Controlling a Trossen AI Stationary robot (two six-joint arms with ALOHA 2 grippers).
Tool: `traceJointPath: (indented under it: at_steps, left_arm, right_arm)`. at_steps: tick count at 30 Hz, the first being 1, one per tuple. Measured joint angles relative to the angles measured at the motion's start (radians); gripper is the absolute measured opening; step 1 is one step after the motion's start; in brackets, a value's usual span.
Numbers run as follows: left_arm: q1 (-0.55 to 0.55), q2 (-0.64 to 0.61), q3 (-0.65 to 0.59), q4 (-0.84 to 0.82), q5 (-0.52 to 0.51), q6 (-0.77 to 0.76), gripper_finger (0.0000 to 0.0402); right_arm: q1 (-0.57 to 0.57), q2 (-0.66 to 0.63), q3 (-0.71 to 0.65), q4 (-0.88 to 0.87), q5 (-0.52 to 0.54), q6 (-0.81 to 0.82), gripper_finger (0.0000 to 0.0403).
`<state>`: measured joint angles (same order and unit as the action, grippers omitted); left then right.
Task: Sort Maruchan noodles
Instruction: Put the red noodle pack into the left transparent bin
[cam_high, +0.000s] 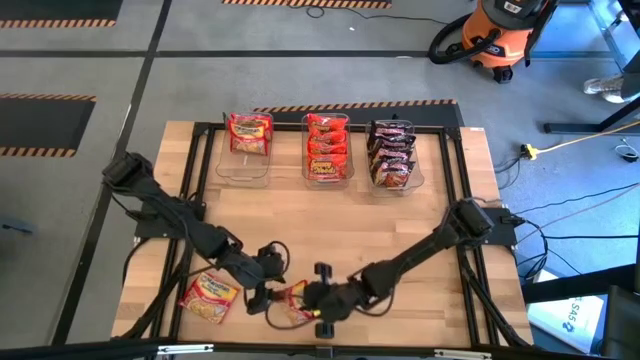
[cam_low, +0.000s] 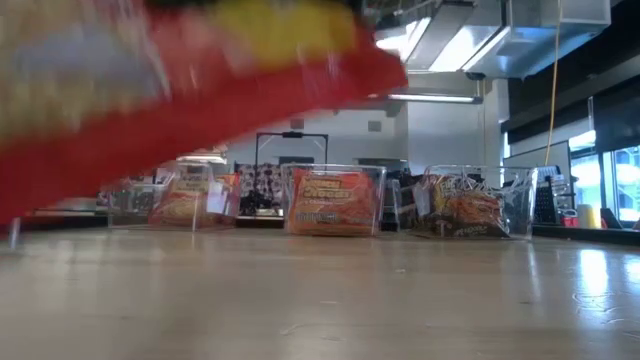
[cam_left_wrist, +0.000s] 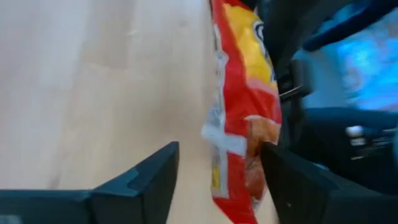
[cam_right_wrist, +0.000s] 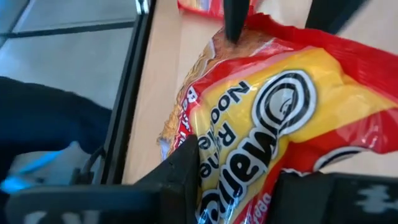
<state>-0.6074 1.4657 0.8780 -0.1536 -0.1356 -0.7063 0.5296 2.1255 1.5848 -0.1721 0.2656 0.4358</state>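
Looking straight down from overhead, both dark arms meet near the six o'clock edge of the light wooden butcher-block table (cam_high: 330, 225), and a yellow-and-red plastic ramen packet (cam_high: 296, 300) sits right between the left gripper (cam_high: 262, 292) and the right gripper (cam_high: 318, 305). Another orange-yellow ramen packet (cam_high: 209, 297) lies flat on the wood at about eight o'clock. Up at twelve o'clock three clear plastic bins stand in a row: the left bin (cam_high: 245, 165) has orange-yellow and red packets, the middle bin (cam_high: 327, 178) red ones, the right bin (cam_high: 397, 183) dark brown ones. An orange shop vacuum (cam_high: 500, 35) stands on the floor past the table at one o'clock. From table height, that packet (cam_low: 150, 90) is a big red and yellow blur lifted off the wood, with the three bins lined up far behind it. On the left wrist camera, the left gripper (cam_left_wrist: 217, 177) has its jaws spread, the packet (cam_left_wrist: 242, 106) hanging edge-on between them; its lower end sits against one finger, but nothing is pinched. On the right wrist camera, the right gripper (cam_right_wrist: 239, 180) has its fingers (cam_right_wrist: 183, 174) closed in on the packet (cam_right_wrist: 280, 112), pinching its crinkled wrapper, Maruchan logo filling the view, and the left arm's finger tips show just beyond it.
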Motion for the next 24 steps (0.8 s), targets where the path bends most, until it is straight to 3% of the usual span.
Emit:
traceJointPath:
  at_steps: [6,14,18,24]
  left_arm:
    - [0.011,0.037,0.0,0.168,0.12,0.006,0.0261]
    - [0.017,0.069,0.0,0.181,0.123,0.009,0.0258]
    - [0.021,0.068,0.0,0.184,0.128,0.023,0.0236]
    - [0.024,0.068,0.0,0.186,0.13,0.032,0.0166]
  right_arm:
    - [0.008,-0.002,0.059,-0.041,0.065,-0.051,0.0094]
    - [0.0,-0.002,0.073,-0.007,0.068,-0.1,0.0096]
    - [-0.008,-0.002,0.073,0.0,0.065,-0.101,0.0096]
    - [-0.018,-0.002,0.073,0.004,0.045,-0.05,0.0098]
